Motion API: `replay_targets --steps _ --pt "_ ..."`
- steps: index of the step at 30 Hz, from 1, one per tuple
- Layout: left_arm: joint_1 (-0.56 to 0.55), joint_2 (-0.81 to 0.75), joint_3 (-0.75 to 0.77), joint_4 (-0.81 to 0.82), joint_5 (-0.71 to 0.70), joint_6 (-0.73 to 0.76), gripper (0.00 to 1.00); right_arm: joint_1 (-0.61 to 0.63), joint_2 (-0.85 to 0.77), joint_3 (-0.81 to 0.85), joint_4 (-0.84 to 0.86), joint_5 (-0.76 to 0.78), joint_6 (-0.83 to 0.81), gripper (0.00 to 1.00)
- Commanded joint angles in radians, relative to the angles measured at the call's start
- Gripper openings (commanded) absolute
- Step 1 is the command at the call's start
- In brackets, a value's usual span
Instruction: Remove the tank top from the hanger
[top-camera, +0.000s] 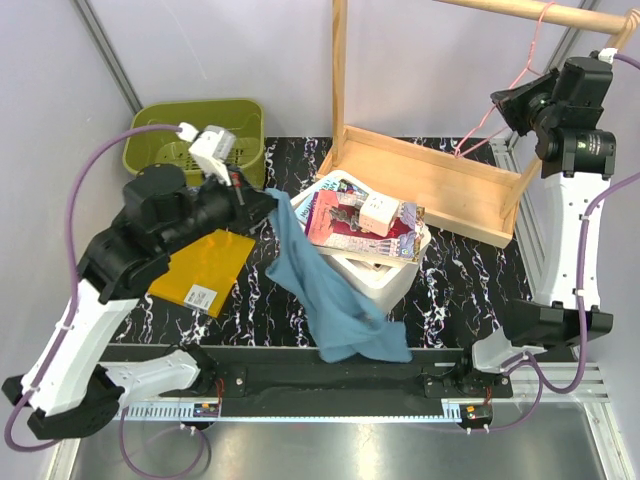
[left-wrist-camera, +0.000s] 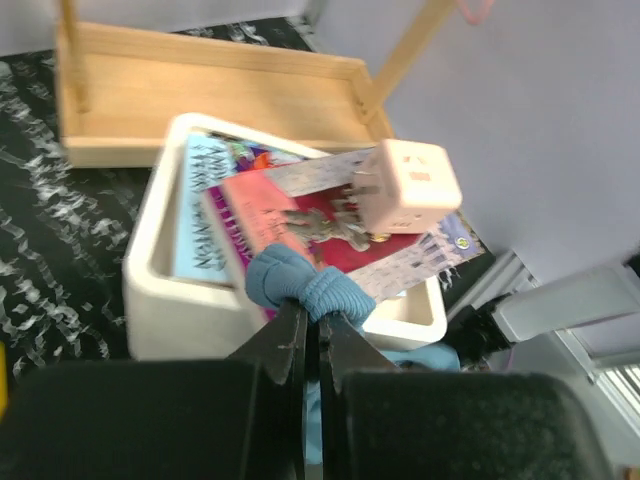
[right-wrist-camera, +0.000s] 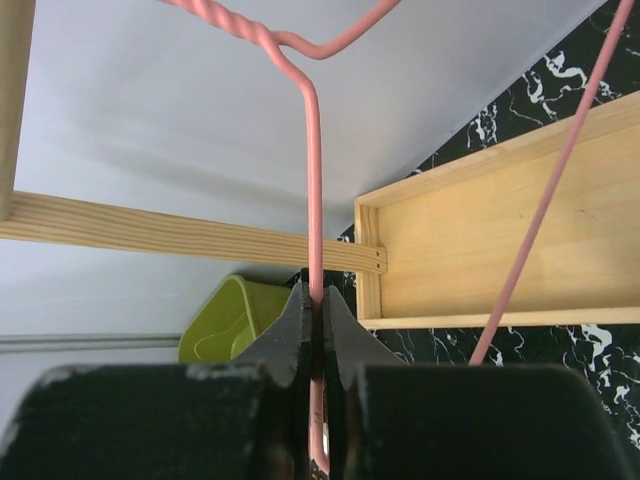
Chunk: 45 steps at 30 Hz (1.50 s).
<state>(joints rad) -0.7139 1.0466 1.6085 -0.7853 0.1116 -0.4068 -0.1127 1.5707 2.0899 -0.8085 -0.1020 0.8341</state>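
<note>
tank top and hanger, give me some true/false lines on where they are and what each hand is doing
1. The left hand is shut on the tank top. True.
2. The tank top hangs on the hanger. False: it is off the hanger, draping from the left hand down past the white box.
3. The right hand is shut on the hanger's wire. True.
4. The hanger lies inside the white box. False: it is up by the wooden rail, gripped by the right hand.
</note>
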Motion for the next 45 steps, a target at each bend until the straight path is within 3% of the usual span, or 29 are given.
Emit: replay_targets --steps 1,5,10,15,21,22,28,33,36,38,40,41,42,45 --pt "0.05 -0.051 0.014 -0.058 -0.088 -0.026 0.0 0.007 -0.064 -0.076 -0.067 -0.028 -0.029 0.07" --pt "0.076 -0.068 0.076 -0.184 -0.249 -0.006 0.0 0.008 -0.077 -0.093 -0.058 -0.057 -0.02 0.17" --pt "0.091 -0.086 0.031 -0.207 -0.259 -0.026 0.0 0.007 -0.084 -0.1 -0.052 -0.08 -0.02 0.3" --pt "0.093 -0.128 -0.171 -0.128 -0.242 -0.119 0.0 0.007 -0.101 -0.125 -0.05 -0.105 -0.009 0.43" --pt "0.093 -0.249 -0.381 -0.126 -0.328 -0.314 0.0 0.007 -0.129 -0.159 -0.052 -0.134 -0.001 0.56" --pt "0.094 -0.261 -0.424 -0.127 -0.319 -0.348 0.01 0.007 -0.129 -0.165 -0.051 -0.136 -0.001 0.61" --pt "0.096 -0.28 -0.616 -0.105 -0.19 -0.475 0.03 0.008 -0.15 -0.194 -0.05 -0.151 -0.012 0.64" --pt "0.113 -0.238 -0.703 -0.051 -0.08 -0.483 0.06 0.007 -0.159 -0.228 -0.041 -0.162 -0.024 0.64" --pt "0.142 -0.205 -0.772 0.012 0.0 -0.474 0.18 0.008 -0.159 -0.232 -0.041 -0.159 -0.035 0.64" --pt "0.163 -0.174 -0.806 0.026 0.046 -0.483 0.35 0.007 -0.159 -0.232 -0.043 -0.16 -0.035 0.64" --pt "0.174 -0.169 -0.814 0.02 0.072 -0.483 0.58 0.008 -0.159 -0.234 -0.041 -0.165 -0.035 0.64" --pt "0.174 -0.174 -0.812 0.003 0.066 -0.483 0.84 0.007 -0.163 -0.235 -0.041 -0.166 -0.032 0.64" --pt "0.174 -0.183 -0.809 -0.009 0.041 -0.487 0.95 0.008 -0.166 -0.24 -0.043 -0.169 -0.03 0.64" --pt "0.177 -0.207 -0.783 -0.086 -0.028 -0.501 0.99 0.008 -0.169 -0.252 -0.041 -0.176 -0.024 0.64"
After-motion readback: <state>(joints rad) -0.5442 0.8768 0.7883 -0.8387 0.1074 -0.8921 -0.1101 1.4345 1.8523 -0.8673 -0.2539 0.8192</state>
